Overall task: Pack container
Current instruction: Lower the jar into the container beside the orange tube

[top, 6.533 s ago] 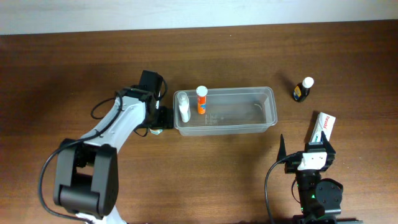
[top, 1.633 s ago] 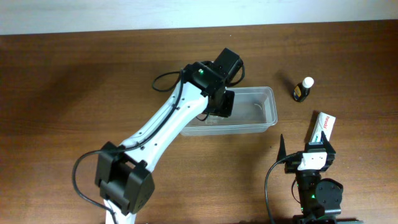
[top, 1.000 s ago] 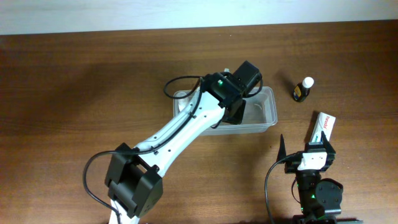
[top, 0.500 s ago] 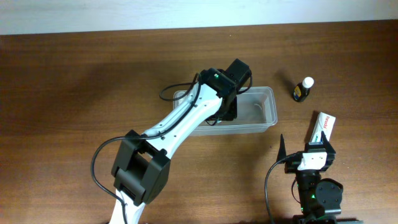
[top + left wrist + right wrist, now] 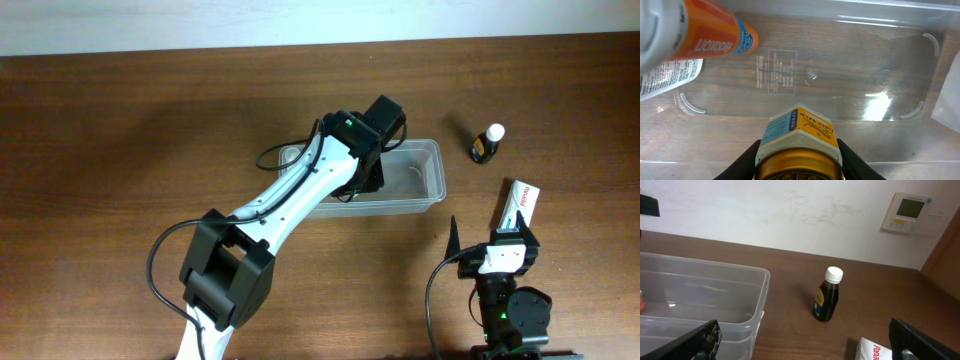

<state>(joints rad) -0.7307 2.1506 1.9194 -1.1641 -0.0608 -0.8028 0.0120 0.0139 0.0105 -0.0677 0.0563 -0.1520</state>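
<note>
Overhead: container (image 5: 437, 172) long axis left-right, open top upward.

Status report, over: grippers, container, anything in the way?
Left gripper shut on jar, over container. Right gripper open, empty. Container holds orange tube and white bottle at one end; rest bare. Nothing blocking the drop.

The jar (image 5: 799, 131) reads TIGER BALM; the orange tube (image 5: 710, 40) Redoxon.

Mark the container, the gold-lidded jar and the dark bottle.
container (image 5: 415, 180), overhead view, bare floor near its right end
gold-lidded jar (image 5: 800, 131), left wrist view, on its label
dark bottle (image 5: 826, 304), right wrist view, on its body
</note>
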